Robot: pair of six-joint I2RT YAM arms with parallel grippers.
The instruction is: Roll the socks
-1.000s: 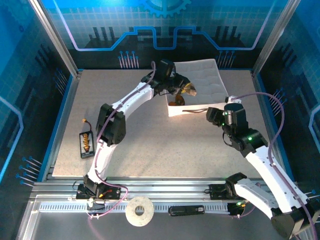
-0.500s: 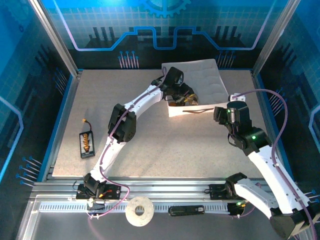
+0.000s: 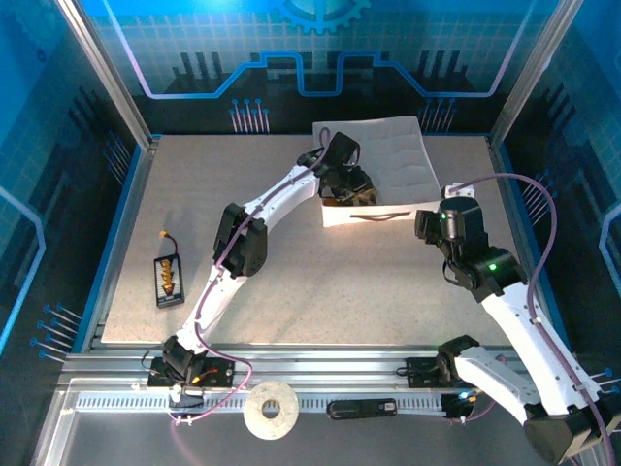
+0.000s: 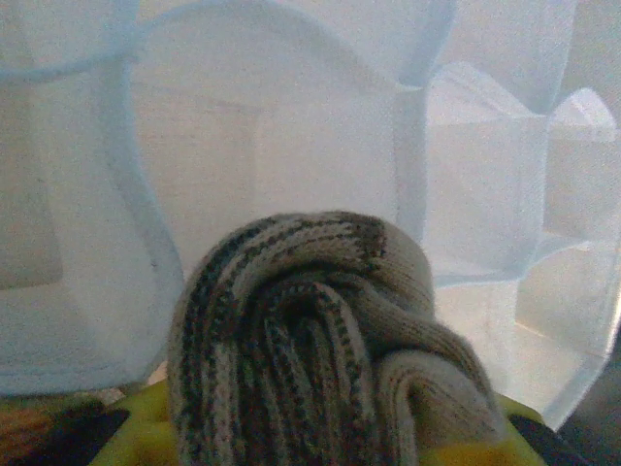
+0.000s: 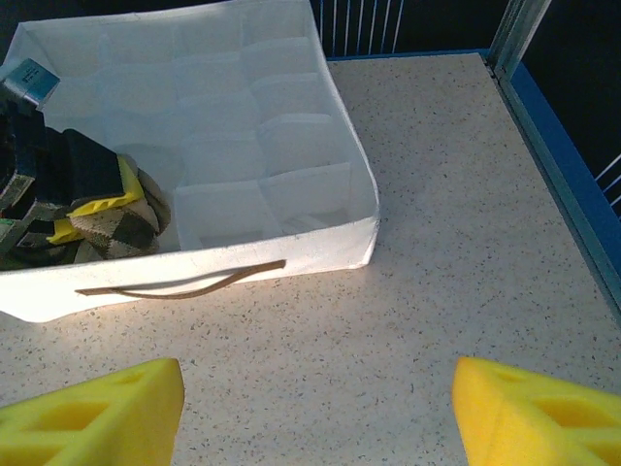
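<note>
Work on the rolling looks done, I think. The socks (image 4: 301,340) are a tight brown and tan ball. The left end effector (image 3: 349,184) pinches that ball between its yellow fingers (image 4: 146,445). It holds the ball low inside the white box (image 5: 291,254), on the left side, close to the front wall.

So the step in hand looks like putting the ball away. Next, the left end effector needs to let go so the ball drops into a pocket. Then it should lift straight up so it does not snag the thin cloth walls.

The right end effector (image 5: 315,413) is spread wide and holds nothing. It hangs over the counter (image 5: 466,243), just in front of the box.

Some things are hard to see. I cannot tell if both socks are in the ball, because I can only make out the brown and tan pattern. Something dark and orange sits low in the left wrist view, too blurry to name. The ball hides the pocket floor, so I cannot tell if it touches down.
</note>
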